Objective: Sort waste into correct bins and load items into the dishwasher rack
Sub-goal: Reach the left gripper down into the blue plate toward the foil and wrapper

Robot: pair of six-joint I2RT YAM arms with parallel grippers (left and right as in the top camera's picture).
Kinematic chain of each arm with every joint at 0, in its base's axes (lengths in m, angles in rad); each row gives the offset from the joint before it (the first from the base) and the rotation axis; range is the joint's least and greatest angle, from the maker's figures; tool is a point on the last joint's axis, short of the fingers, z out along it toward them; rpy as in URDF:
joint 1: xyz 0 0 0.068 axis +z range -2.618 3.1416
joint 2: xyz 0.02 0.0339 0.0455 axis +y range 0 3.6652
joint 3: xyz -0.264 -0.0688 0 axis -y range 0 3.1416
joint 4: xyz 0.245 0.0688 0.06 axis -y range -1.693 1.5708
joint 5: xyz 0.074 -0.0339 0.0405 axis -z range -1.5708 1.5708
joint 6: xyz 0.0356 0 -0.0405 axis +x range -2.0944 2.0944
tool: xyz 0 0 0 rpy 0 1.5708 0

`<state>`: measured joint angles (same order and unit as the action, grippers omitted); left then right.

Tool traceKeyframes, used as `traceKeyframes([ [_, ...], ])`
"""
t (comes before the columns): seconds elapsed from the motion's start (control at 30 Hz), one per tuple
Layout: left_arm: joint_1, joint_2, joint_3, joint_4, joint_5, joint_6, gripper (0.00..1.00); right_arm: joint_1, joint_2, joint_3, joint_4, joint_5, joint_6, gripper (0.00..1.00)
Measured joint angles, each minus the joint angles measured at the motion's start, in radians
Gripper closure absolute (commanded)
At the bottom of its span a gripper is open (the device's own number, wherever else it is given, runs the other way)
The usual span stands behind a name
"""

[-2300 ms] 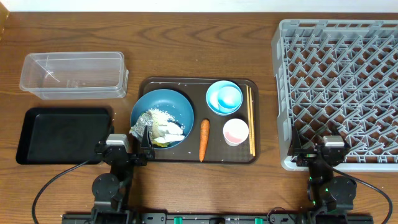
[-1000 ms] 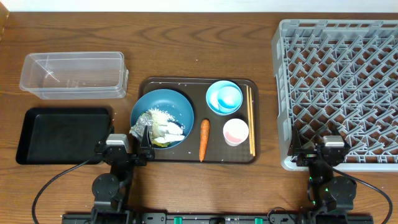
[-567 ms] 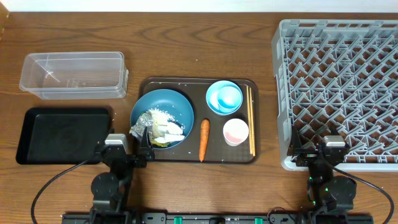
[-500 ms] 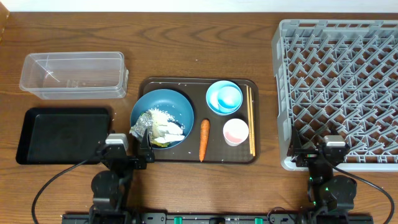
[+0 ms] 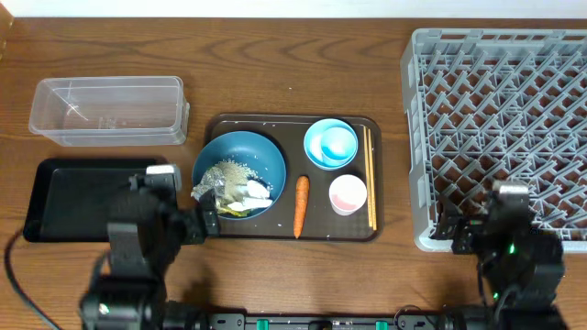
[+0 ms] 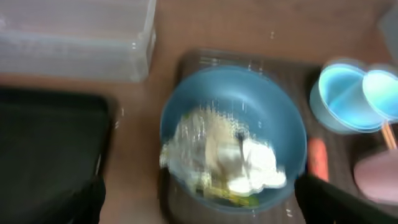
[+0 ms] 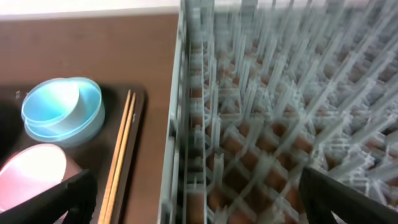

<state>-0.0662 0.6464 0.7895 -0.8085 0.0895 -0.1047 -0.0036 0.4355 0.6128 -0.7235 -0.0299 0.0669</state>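
Note:
The dark-blue bowl (image 5: pixel 261 151) on the brown serving tray holds crumpled foil (image 5: pixel 207 190), rice (image 5: pixel 229 171) and wrapper scraps (image 5: pixel 253 192). Beside it lie the carrot (image 5: pixel 300 203), stacked light-blue bowls (image 5: pixel 330 143), the white-pink cup (image 5: pixel 348 193) and the chopsticks (image 5: pixel 370 179). My left gripper (image 6: pixel 202 210) hangs open above the bowl's (image 6: pixel 249 93) near rim, with nothing between its fingers. My right gripper (image 7: pixel 202 208) is open over the near left wall of the dishwasher rack (image 7: pixel 280 93), also holding nothing. The rack (image 5: pixel 500 128) stands at the right.
The clear tub (image 5: pixel 108 110) stands at the back left, with the black tray (image 5: pixel 64 197) in front of it, partly under my left arm. The brown serving tray (image 5: pixel 275 122) fills the middle. Bare wood lies behind the trays.
Both arms have lifted from their low rest near the front edge. The left one now hangs over the black tray's right end and the bowl. Both grippers stayed open.

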Motion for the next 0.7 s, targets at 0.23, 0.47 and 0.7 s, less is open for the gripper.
traceKeyframes([
  [0.23,0.000,0.192,0.213,-0.250,0.020,0.000,0.02,0.000,0.285,0.177,-0.145,-0.019,0.006,0.01],
  [0.47,0.000,0.230,0.216,-0.261,0.025,-0.020,0.02,0.000,0.392,0.190,-0.154,-0.092,0.021,0.01],
  [0.7,0.000,0.275,0.217,-0.148,0.061,-0.125,0.02,0.000,0.393,0.190,-0.154,-0.106,0.025,0.01],
])
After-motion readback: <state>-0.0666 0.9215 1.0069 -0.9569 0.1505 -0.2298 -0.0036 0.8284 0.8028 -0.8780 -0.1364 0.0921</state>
